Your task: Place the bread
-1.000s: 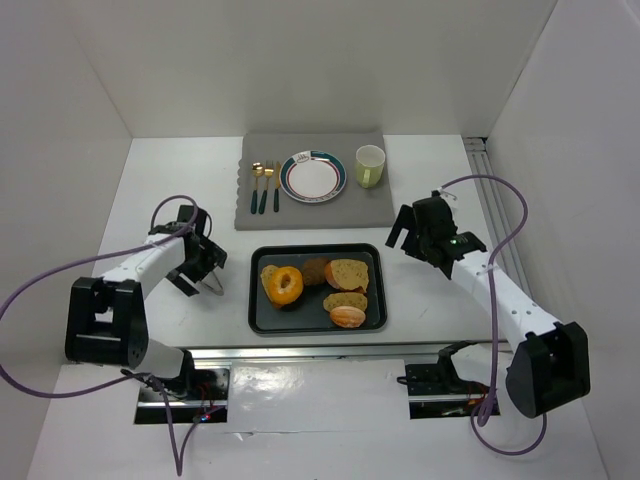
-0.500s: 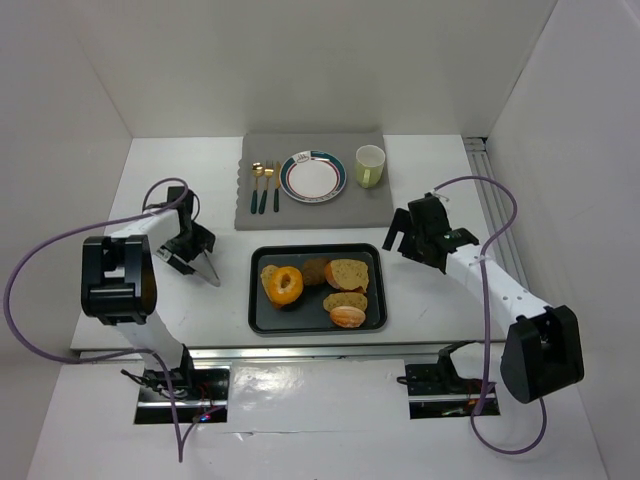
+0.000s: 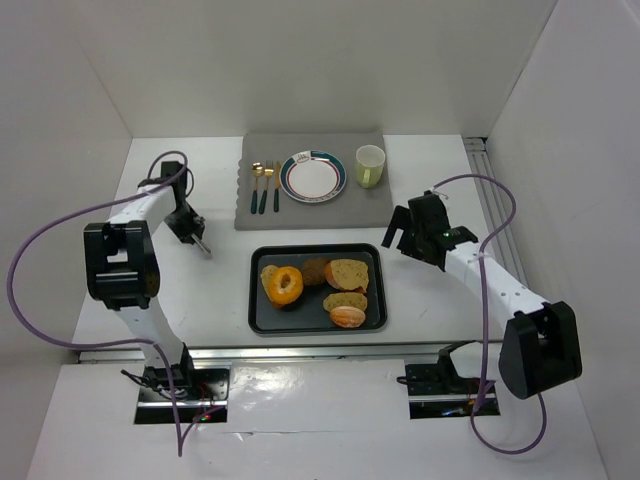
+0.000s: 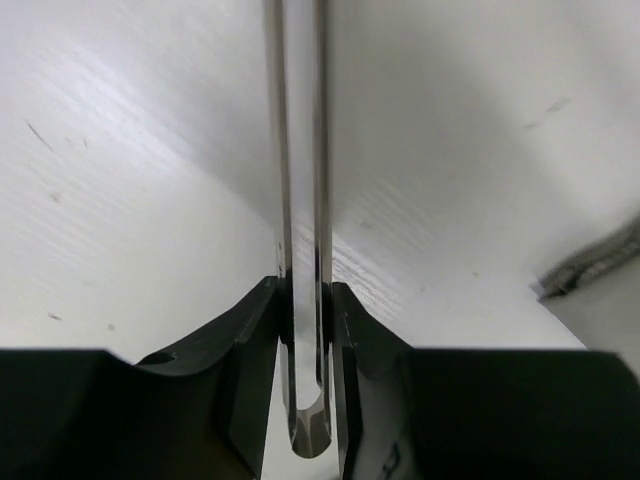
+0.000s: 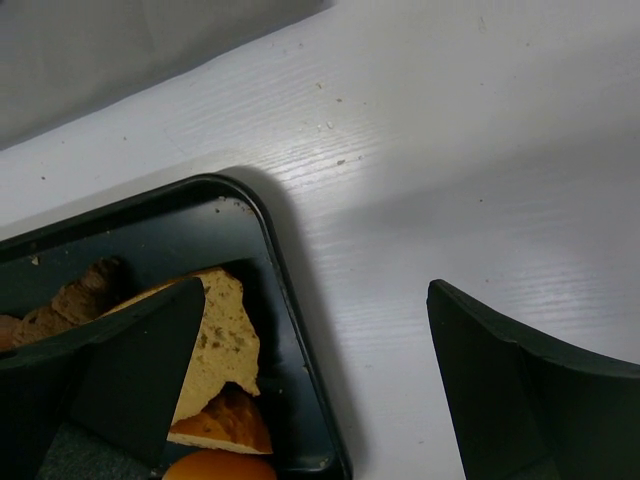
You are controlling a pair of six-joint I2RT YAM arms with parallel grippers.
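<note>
The bread lies in a black tray (image 3: pixel 300 316): an orange ring with a hole (image 3: pixel 283 284) at the left and a small tan slice (image 3: pixel 344 300) at the right, below a bigger tan slice (image 3: pixel 351 273). My left gripper (image 3: pixel 190 228) is left of the tray, off the grey mat's corner, shut on thin metal tongs (image 4: pixel 322 200) whose two blades run out over the white table. In the left wrist view the left gripper (image 4: pixel 305 300) pinches both blades. My right gripper (image 3: pixel 400 236) hangs open over the tray's right rim (image 5: pixel 290 330), empty; a tan slice (image 5: pixel 225 340) shows beside its left finger.
A dark brown bun (image 3: pixel 316 270) and a pink-and-cream bun (image 3: pixel 348 317) share the tray. Behind it a grey mat (image 3: pixel 300 215) carries a plate (image 3: pixel 313 176), a green cup (image 3: pixel 370 165) and cutlery (image 3: pixel 264 186). White walls enclose the table on three sides.
My left gripper swung back and left, away from the tray, and its jaws closed onto the tongs. The right gripper stayed almost still by the tray's right edge.
</note>
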